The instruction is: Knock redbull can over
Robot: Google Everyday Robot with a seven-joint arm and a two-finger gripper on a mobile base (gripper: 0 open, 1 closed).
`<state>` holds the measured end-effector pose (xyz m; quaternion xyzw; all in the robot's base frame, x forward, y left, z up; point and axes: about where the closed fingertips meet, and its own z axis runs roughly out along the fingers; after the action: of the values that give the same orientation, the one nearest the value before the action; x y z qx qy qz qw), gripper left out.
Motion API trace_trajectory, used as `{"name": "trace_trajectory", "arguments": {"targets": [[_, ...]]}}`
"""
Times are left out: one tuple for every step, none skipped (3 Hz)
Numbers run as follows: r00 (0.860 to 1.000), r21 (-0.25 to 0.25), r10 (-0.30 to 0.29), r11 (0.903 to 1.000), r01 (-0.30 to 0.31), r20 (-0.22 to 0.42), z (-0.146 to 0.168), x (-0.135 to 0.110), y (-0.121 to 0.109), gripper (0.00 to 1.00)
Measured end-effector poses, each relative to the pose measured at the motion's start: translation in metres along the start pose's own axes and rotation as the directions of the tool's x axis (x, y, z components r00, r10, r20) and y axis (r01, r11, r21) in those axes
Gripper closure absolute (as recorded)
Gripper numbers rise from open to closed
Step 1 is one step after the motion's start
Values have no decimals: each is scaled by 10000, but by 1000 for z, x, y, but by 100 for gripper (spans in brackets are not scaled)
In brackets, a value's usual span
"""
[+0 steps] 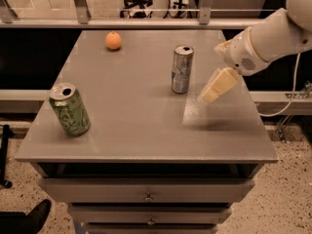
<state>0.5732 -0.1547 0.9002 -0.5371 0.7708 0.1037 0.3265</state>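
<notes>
The redbull can [182,68] is slim and silver with blue patches. It stands upright on the grey table [141,126], right of centre. My gripper [218,86] hangs over the table's right side, a little right of the can and slightly nearer the front, apart from it. The white arm reaches in from the upper right.
A wider green patterned can [69,109] stands upright near the table's front left. An orange [113,41] lies at the back left. The table has drawers below its front edge. A rail and a window run behind the table.
</notes>
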Motion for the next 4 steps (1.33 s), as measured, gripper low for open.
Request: {"name": "trace_trajectory", "arguments": {"targets": [[9831, 212, 715, 9969, -761, 1683, 44, -38, -20, 0], [9617, 351, 1176, 9909, -1302, 2475, 55, -62, -26, 0], [9593, 588, 1513, 9837, -1698, 2387, 62, -84, -23, 0], [9532, 412, 2232, 9708, -2361, 2041, 71, -113, -12, 0]]}}
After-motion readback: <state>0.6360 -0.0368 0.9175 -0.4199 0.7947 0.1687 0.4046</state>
